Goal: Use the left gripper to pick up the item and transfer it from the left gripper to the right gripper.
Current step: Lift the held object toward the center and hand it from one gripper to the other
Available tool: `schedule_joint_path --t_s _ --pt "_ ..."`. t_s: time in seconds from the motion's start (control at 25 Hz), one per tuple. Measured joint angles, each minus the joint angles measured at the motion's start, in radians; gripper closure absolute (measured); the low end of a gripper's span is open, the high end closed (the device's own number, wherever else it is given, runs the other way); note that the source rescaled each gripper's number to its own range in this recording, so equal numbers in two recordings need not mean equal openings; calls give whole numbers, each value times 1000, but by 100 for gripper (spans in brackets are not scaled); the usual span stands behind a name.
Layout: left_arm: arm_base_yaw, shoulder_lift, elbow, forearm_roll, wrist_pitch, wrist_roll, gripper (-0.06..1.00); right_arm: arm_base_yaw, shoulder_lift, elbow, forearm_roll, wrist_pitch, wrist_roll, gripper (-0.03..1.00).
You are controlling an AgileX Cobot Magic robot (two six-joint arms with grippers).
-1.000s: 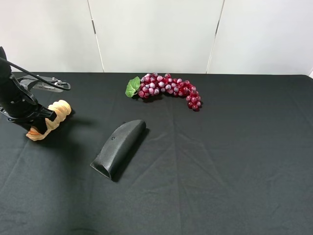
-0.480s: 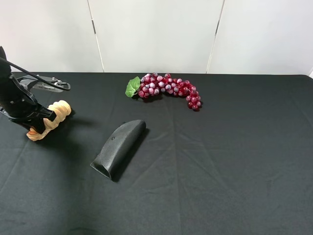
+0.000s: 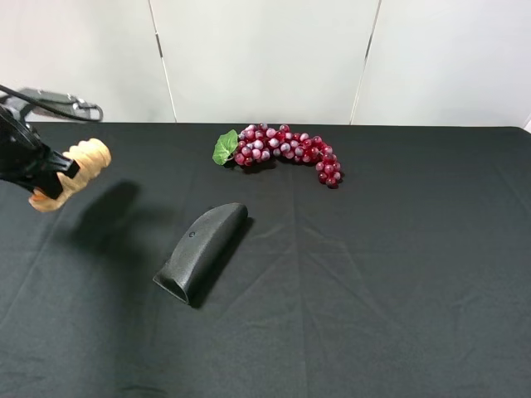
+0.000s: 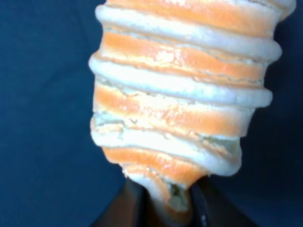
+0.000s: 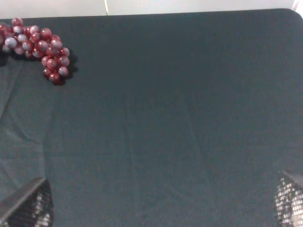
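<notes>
Tan and ridged, the bread roll (image 3: 83, 157) is hanging at the far left of the high view, and the left gripper (image 3: 50, 174) is clamping it near its narrow end. The roll is tilting up toward the right, clear of the black cloth (image 3: 398, 274), and its shadow (image 3: 104, 211) is falling on the cloth just below and to the right. In the left wrist view the roll (image 4: 184, 94) is filling most of the frame, with its tapered tip wedged between the two dark fingers (image 4: 125, 210). Toward the middle a black handle-shaped piece (image 3: 202, 247) is lying flat on the cloth, well apart from the roll. Further back, red grapes (image 3: 286, 153) with a green leaf (image 3: 225, 147) are resting near the far edge. The right gripper (image 5: 158, 203) is showing only in its own wrist view, spread wide and gripping nothing, with the grapes (image 5: 40, 45) far off at the upper left.
</notes>
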Motion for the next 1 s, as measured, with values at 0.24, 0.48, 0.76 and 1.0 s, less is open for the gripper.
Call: schedule_joint_path --t_s 0.24,0.48,0.76,1.0 --pt "0 -111 1 0 60 0 92 0 0 0 0 0 0 -3" --pt "0 -215 1 -12 118 0 92 0 0 0 0 0 0 -3" --pt "-144 -249 1 -12 175 73 93 0 0 0 0 0 0 -3" --pt "-347 -249 1 27 180 95 93 0 2 0 42 0 29 -3"
